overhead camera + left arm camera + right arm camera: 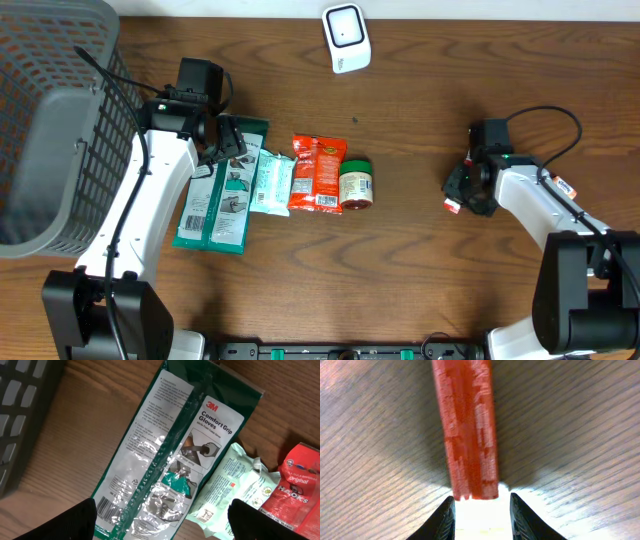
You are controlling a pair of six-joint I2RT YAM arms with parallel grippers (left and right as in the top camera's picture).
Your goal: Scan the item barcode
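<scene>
Where R end effector point(481, 499) hangs, red pkt point(470, 425) lies btwn jaws.

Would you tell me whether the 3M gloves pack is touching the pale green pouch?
Touching. In the left wrist view, the pale green pouch overlaps the edge of the 3M gloves pack, with no gap between them.

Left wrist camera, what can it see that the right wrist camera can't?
Only left wrist: the 3M Comfort Grip Gloves pack, a pale green packet, a red Hooks bag and the gray basket. Only right wrist: a red item up close, ending at the right end effector. Both: the wooden table and dark fingertips at the bottom.
</scene>
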